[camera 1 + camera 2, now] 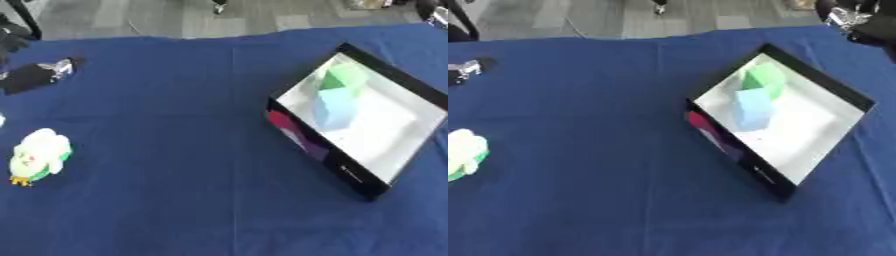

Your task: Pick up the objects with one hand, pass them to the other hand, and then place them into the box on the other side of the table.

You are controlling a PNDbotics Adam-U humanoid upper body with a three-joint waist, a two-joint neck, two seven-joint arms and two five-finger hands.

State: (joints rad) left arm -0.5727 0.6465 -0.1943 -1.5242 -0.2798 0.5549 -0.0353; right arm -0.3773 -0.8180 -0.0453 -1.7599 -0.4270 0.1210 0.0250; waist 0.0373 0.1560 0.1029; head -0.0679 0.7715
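A white and green soft toy (39, 156) with yellow feet lies on the blue tablecloth at the far left. On the right stands a black box (350, 173) with a white inside, set askew. In it lie a green object (343, 77) and, just in front of that, a light blue block (335, 107). My left hand (35, 75), black with a silver part, hovers at the upper left, well behind the toy and apart from it. My right hand (857, 22) shows only in the upper right corner, beyond the box's far corner. Neither hand visibly holds anything.
The blue cloth (175, 150) covers the whole table between the toy and the box. The table's far edge (175, 37) runs along the top, with grey floor behind it. The box's front wall carries a red and purple print (289, 127).
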